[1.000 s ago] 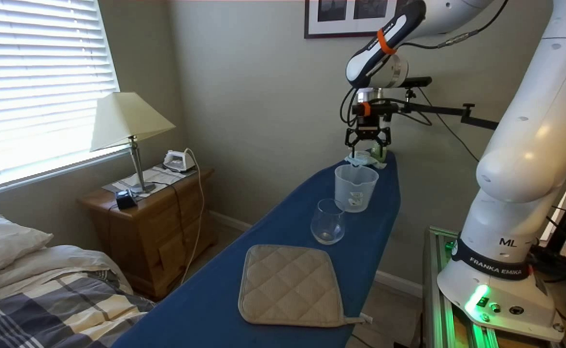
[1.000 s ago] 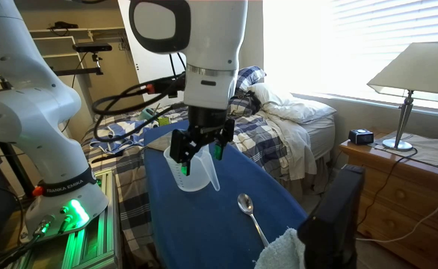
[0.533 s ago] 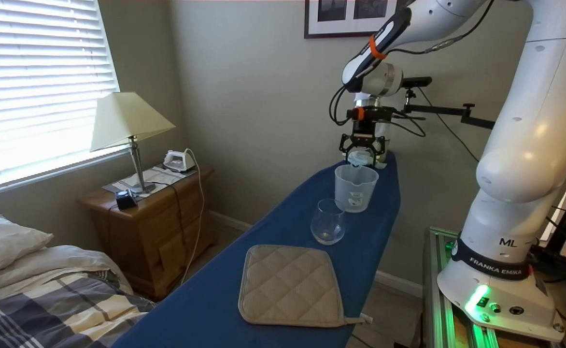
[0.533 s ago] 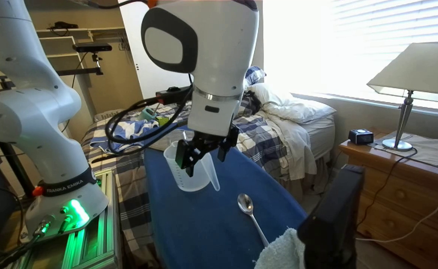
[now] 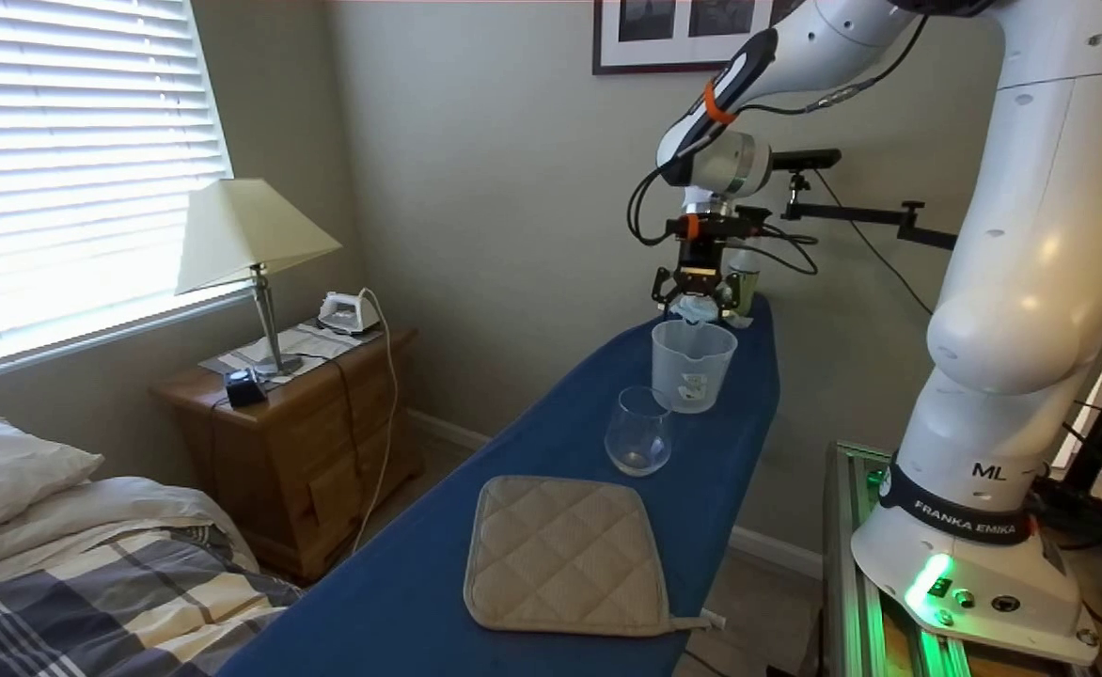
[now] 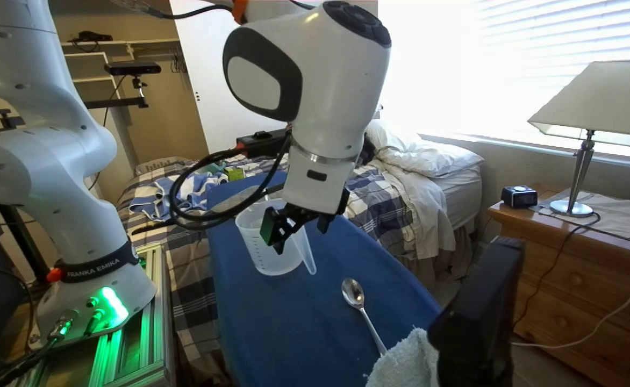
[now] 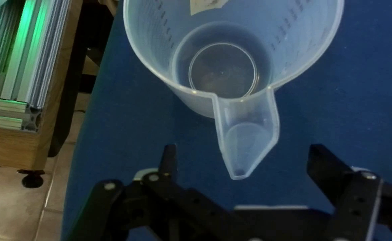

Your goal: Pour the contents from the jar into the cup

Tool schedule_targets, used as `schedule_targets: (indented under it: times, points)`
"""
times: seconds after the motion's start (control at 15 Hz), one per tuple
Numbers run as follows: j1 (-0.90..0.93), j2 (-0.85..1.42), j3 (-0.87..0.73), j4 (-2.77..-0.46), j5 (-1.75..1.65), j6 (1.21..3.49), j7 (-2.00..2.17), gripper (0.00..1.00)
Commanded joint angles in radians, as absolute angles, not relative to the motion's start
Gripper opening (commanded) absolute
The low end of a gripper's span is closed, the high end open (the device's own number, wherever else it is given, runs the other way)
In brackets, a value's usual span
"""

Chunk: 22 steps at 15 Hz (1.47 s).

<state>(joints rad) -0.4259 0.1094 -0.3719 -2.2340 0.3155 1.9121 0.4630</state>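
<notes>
We observed a translucent, frosted plastic measuring jug point(image 5: 692, 365), tapered, widest at its rim and marked with dark graduations. It stood upright on the ironing board point(image 5: 419, 564), whose cover was smooth blue fabric. A clear stemless glass point(image 5: 638, 434) with a rounded bowl stood upright just beside the jug, near a quilted beige pot holder point(image 5: 565, 555). In the wrist view, the gripper point(image 7: 244, 159) had its fingers spread wide; the jug's tapering hollow handle point(image 7: 248, 140) showed between them, apart from both. That view cropped the jug's rim at the top edge. In an exterior view, a metal spoon point(image 6: 353, 294) ended at or behind a pale terry cloth point(image 6: 405, 363), cropped by the lower edge and partly covered by an unidentified black object point(image 6: 481, 301). Inside the jug we saw a ring on the base; whether jug or glass contained clear liquid, we could not tell.
</notes>
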Motion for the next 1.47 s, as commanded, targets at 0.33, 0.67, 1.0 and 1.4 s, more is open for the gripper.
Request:
schedule_targets:
  times: [0.33,0.67,1.0,1.4]
  points:
    - [-0.423,0.193,-0.381,-2.166,0.403,1.822,0.402,0.66]
    - [-0.424,0.208,-0.382,-2.149,0.411,1.818,0.401,0.43]
    - [-0.424,0.214,-0.382,-2.142,0.416,1.821,0.403,0.36]
    - [-0.424,0.217,-0.383,-2.140,0.417,1.820,0.406,0.24]
